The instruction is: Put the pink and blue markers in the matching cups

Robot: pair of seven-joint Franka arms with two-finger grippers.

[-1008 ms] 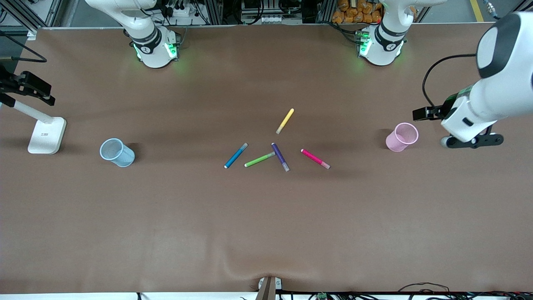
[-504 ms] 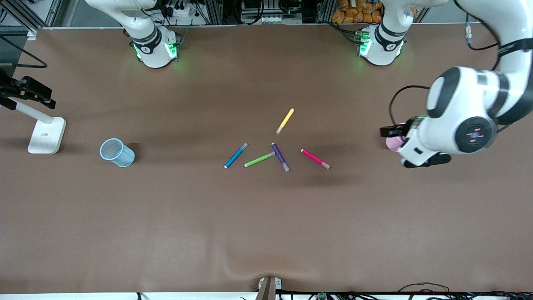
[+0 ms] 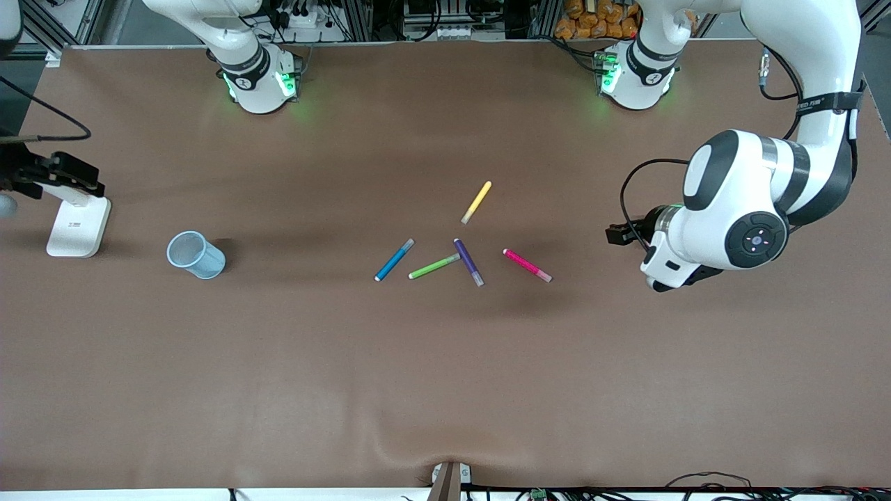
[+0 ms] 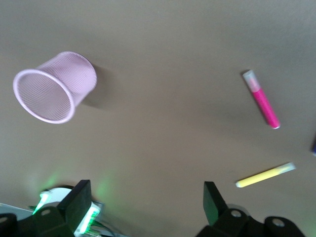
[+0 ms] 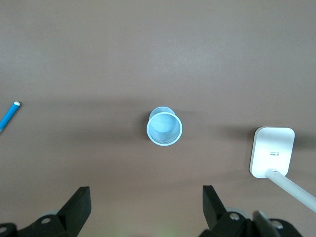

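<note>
Five pens crowd mid-tabletop, so the left gripper (image 4: 145, 207) (fingers spread, like the right gripper's (image 5: 145, 207) above the blue cup (image 3: 195, 255)) may nudge the purple pen (image 3: 468, 261) reaching the pink marker (image 3: 527, 265).

No lettering could be read; a band on the left arm (image 3: 821, 104) bore print too small to make out.

A slim magenta-pink felt marker (image 3: 527, 265) with a pale end lies flat on the table, toward the left arm's end of the pen cluster; a slim blue felt marker (image 3: 395, 259) lies flat toward the right arm's end; a pale blue translucent cup (image 3: 195, 255) stands upright, empty; a pale pink mesh-patterned cup (image 4: 55, 87) stands upright, empty.
</note>
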